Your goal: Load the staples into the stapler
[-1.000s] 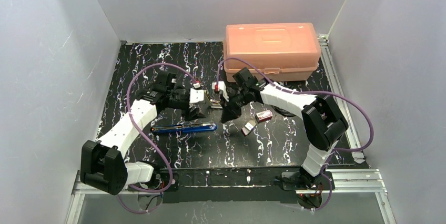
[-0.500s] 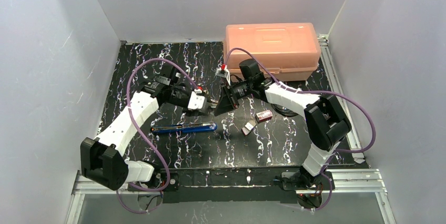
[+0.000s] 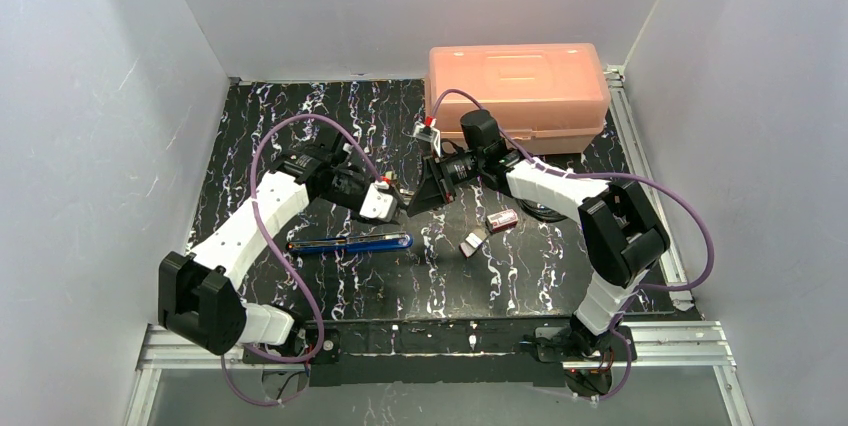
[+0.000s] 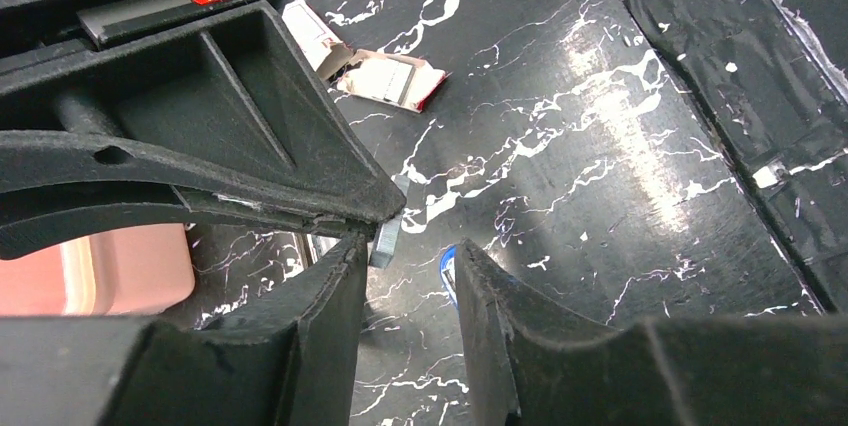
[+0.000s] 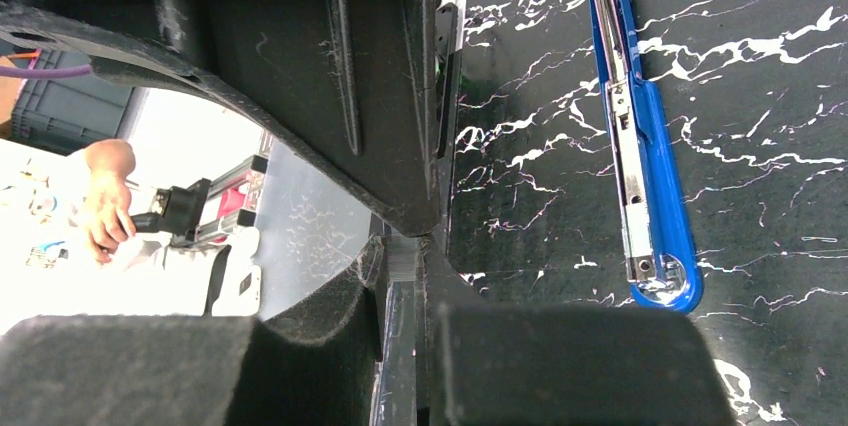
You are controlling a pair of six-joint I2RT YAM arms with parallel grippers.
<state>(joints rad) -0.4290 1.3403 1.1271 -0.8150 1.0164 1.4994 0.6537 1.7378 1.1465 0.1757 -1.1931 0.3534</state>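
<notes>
Mid-table in the top view my two grippers meet tip to tip. My right gripper (image 3: 409, 204) (image 5: 403, 249) is shut on a short silvery strip of staples (image 5: 403, 264). In the left wrist view that strip (image 4: 385, 239) sticks out from the right gripper's fingers (image 4: 250, 146), just past my left gripper's tips. It lies close beside the left-hand finger (image 4: 340, 276). My left gripper (image 3: 392, 204) (image 4: 408, 251) is open, with a clear gap and nothing clamped. The blue stapler (image 3: 350, 243) (image 5: 640, 146) lies opened flat on the table, near side of both grippers.
The little red box (image 3: 503, 218) (image 4: 395, 81) and its pale tray (image 3: 472, 242) (image 4: 312, 34) lie right of the grippers. A salmon plastic case (image 3: 517, 91) stands at the back right. A coiled black cable (image 3: 545, 211) lies under the right arm.
My left gripper has moved right up to the right gripper's tip and its jaws have narrowed. The right gripper swung left and turned, still holding the strip.
</notes>
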